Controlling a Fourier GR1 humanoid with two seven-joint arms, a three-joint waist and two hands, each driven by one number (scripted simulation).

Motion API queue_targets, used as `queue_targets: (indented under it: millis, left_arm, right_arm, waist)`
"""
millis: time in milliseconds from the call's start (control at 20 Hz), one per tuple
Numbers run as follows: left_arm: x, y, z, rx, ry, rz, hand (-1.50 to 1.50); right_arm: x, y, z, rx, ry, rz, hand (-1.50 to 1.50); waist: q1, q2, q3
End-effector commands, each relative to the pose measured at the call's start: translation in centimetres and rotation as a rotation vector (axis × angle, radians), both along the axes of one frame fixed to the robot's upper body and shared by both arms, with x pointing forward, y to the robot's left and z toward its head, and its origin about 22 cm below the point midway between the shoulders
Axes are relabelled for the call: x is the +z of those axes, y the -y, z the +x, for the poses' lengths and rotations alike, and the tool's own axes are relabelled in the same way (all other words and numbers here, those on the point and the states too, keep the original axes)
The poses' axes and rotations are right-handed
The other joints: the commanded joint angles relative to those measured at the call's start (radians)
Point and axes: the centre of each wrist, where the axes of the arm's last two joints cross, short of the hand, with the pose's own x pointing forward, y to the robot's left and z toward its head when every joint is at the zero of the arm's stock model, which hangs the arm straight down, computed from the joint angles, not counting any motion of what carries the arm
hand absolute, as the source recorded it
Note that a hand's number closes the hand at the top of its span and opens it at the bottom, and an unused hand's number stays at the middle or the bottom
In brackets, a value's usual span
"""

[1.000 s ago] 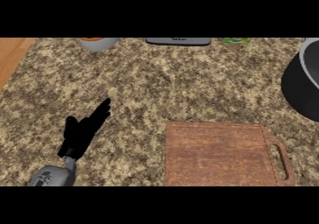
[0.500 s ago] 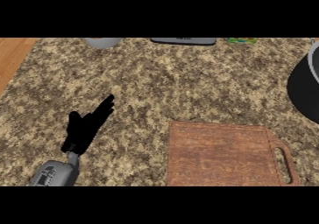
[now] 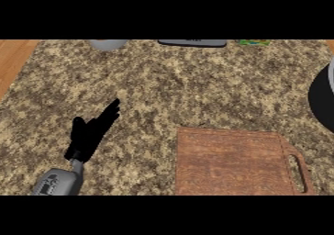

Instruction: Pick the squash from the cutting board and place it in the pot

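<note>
The wooden cutting board (image 3: 234, 163) lies at the lower right of the counter, its handle slot toward the right, and nothing rests on it. No squash shows anywhere in view. The dark pot (image 3: 327, 98) is cut off by the right edge, only its left rim and wall showing. My left hand (image 3: 91, 134) stands open at the lower left, fingers straight and pointing up and right, apart from the board. My right hand is out of view.
The speckled granite counter (image 3: 176, 87) fills the view, with a wooden strip (image 3: 8, 59) along its left. At the far edge sit a grey cup (image 3: 107, 44), a dark flat object (image 3: 192, 43) and a green item (image 3: 254, 42).
The whole view has shifted slightly: the far-edge objects sit higher and the board and pot a little further right. My left hand keeps its open pose.
</note>
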Motion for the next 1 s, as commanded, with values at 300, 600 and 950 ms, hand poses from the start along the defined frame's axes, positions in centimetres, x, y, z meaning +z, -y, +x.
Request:
queue_targets:
  millis: [300,600,950]
  left_arm:
    - [-1.1,-0.3,-0.2,0.021,-0.010,-0.005,0.00]
    - [-0.6,-0.5,-0.4,0.028,-0.009,0.002,0.00]
    - [-0.4,-1.3,-0.8,0.031,-0.012,0.006,0.00]
  right_arm:
    - [3.1,-3.2,3.5,0.024,0.595,0.100,-1.50]
    - [5.4,-1.5,3.0,-0.181,1.015,0.131,-1.50]
    - [4.5,3.1,-0.5,-0.301,1.251,0.071,-1.50]
  waist:
    - [-0.023,0.001,0.003]
    - [-0.033,-0.006,0.003]
    - [-0.047,-0.011,0.002]
